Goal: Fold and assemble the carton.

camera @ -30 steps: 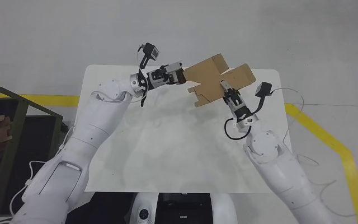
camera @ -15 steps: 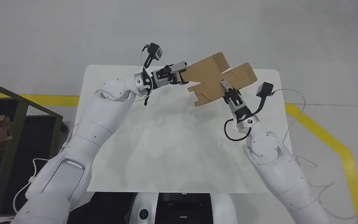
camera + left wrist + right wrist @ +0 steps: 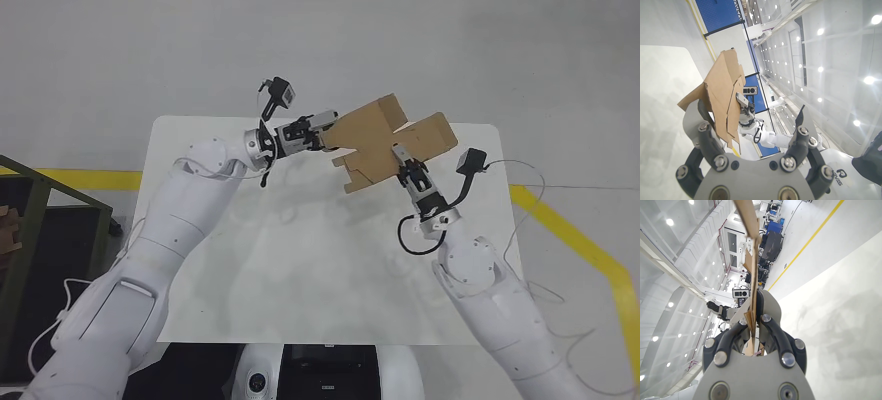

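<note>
Table: the white table [image 3: 300,260] lay below both arms.
Carton: the flat brown carton [image 3: 385,135] was held in the air over the table's far edge, between the two grippers.
Left gripper: the left gripper [image 3: 325,128] had its fingers spread wide, one finger close against a carton flap.
Right gripper: the right gripper [image 3: 753,304] was clamped tight on the carton's edge.

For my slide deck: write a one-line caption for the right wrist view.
Right gripper shut on the flattened carton, seen edge-on, above the white table.
</note>
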Tool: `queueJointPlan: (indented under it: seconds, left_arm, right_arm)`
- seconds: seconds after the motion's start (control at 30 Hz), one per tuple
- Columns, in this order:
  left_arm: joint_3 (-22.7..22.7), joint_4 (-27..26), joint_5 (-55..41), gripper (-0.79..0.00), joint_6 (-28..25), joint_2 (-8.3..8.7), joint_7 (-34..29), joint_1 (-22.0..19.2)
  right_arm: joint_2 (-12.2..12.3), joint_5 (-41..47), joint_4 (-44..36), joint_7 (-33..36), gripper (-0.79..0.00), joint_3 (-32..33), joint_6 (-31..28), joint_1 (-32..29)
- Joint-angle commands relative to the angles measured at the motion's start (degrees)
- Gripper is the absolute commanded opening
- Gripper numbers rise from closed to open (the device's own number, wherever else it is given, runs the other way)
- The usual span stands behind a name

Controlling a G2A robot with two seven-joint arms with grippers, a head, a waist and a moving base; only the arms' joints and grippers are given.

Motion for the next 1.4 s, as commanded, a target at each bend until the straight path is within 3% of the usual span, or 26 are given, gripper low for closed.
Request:
queueJointPlan:
  seconds: [0.0,0.07,0.13,0.17,0.2,0.27,0.57,0.8,0.93,1.03,1.17,1.37]
  left_arm:
    - [0.02,0.3,0.3,0.0,-0.02,-0.14,0.05,-0.1]
    - [0.0,0.56,0.66,0.0,-0.09,-0.26,0.14,-0.17]
    - [-0.06,0.76,1.02,-0.099,-0.22,-0.35,0.24,-0.18]
    - [-0.11,0.88,1.17,-0.222,-0.26,-0.39,0.25,-0.16]
    - [-0.14,1.03,1.38,-0.292,-0.27,-0.42,0.19,-0.15]
    - [-0.27,1.4,1.78,-0.354,-0.25,-0.48,0.27,-0.16]
    - [-0.34,2.67,4.17,-0.422,1.5,-0.8,1.01,-0.51]
    - [0.11,3.57,6.25,-0.416,3.31,-1.17,1.46,-0.95]
    - [0.31,3.88,7.05,-0.548,3.81,-1.38,1.29,-1.16]
    - [0.28,4.06,7.26,-0.736,3.84,-1.52,1.19,-1.24]
    - [0.12,4.27,7.29,-0.785,3.89,-1.69,1.19,-1.26]
    - [-0.16,4.4,7.53,-0.785,3.91,-1.88,1.06,-1.25]
  right_arm:
    - [-0.15,-0.29,-0.06,-0.05,-0.785,0.17,0.04,-0.11]
    - [-0.31,-0.58,-0.08,-0.21,-0.785,0.32,0.08,-0.23]
    - [-0.46,-0.87,-0.13,-0.36,-0.785,0.48,0.18,-0.35]
    - [-0.53,-1.08,-0.12,-0.43,-0.785,0.57,0.23,-0.39]
    - [-0.61,-1.28,-0.15,-0.52,-0.785,0.66,0.27,-0.43]
    - [-0.73,-1.96,-0.16,-0.63,-0.785,0.82,0.45,-0.51]
    - [-1.38,-4.18,-0.57,-0.68,-0.785,1.13,1.34,-0.76]
    - [-1.84,-5.46,-0.89,-0.85,-0.785,1.59,1.7,-1.09]
    - [-2.1,-6.03,-1.0,-0.92,-0.785,1.9,1.87,-1.29]
    - [-2.28,-6.25,-1.05,-0.76,-0.785,2.14,1.94,-1.43]
    - [-2.5,-6.82,-1.07,-0.63,-0.785,2.46,2.01,-1.59]
    - [-2.83,-7.62,-1.19,-0.14,-0.785,2.83,2.35,-1.73]
